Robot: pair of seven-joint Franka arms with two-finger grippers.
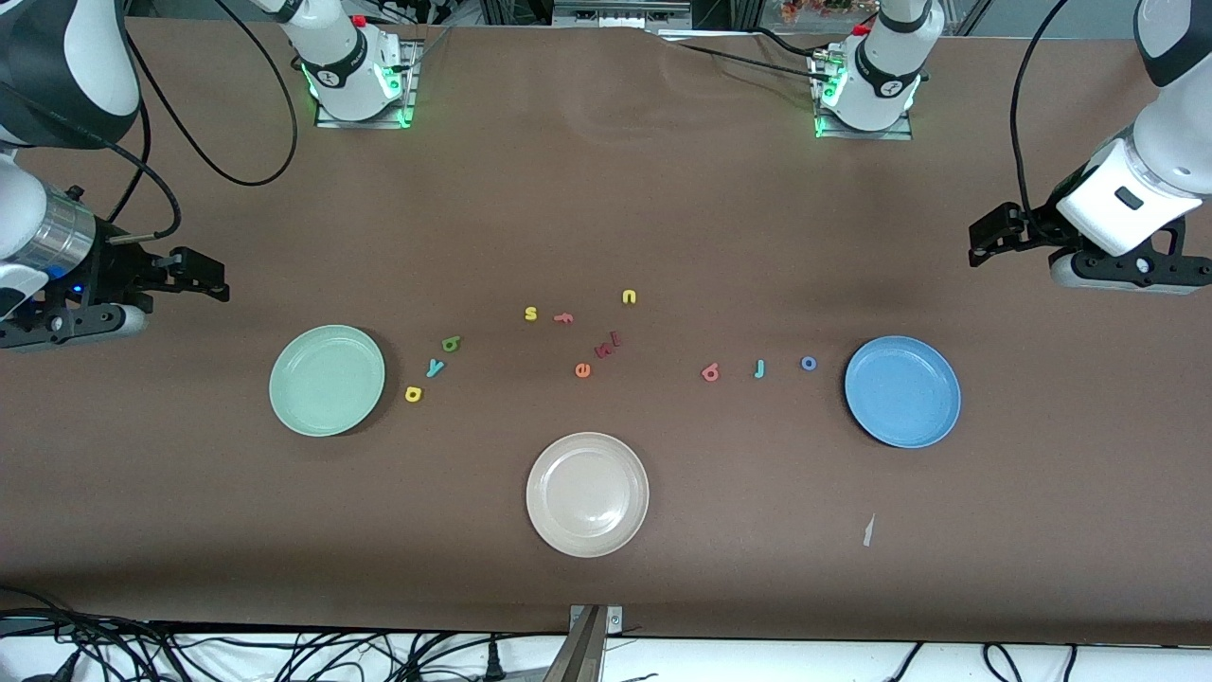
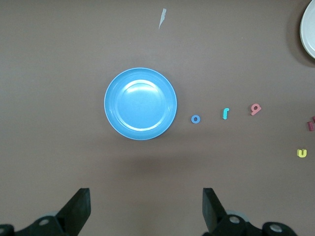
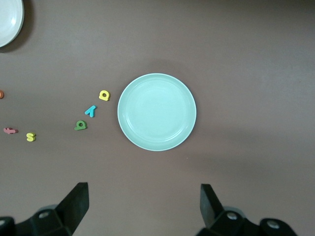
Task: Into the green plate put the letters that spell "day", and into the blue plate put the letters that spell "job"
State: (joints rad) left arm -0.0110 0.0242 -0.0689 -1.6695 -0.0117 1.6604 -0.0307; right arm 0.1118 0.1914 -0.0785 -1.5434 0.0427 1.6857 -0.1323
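Note:
The green plate (image 1: 327, 380) (image 3: 156, 111) lies empty toward the right arm's end, with the green d (image 1: 452, 344), teal y (image 1: 435, 367) and yellow a (image 1: 414, 393) beside it on the table. The blue plate (image 1: 902, 391) (image 2: 140, 103) lies empty toward the left arm's end. In a row beside it are the blue o (image 1: 808, 363), teal j (image 1: 759, 368) and salmon b (image 1: 710, 373). My right gripper (image 1: 196, 275) (image 3: 144, 204) hangs open over bare table by the green plate. My left gripper (image 1: 989, 237) (image 2: 146, 206) hangs open by the blue plate. Neither holds anything.
A beige plate (image 1: 587, 493) sits nearer the front camera, mid-table. Spare letters lie between the two groups: yellow s (image 1: 530, 313) and u (image 1: 628, 296), pinkish-red f, orange e (image 1: 582, 369), a dark red piece (image 1: 606, 348). A paper scrap (image 1: 867, 530) lies near the blue plate.

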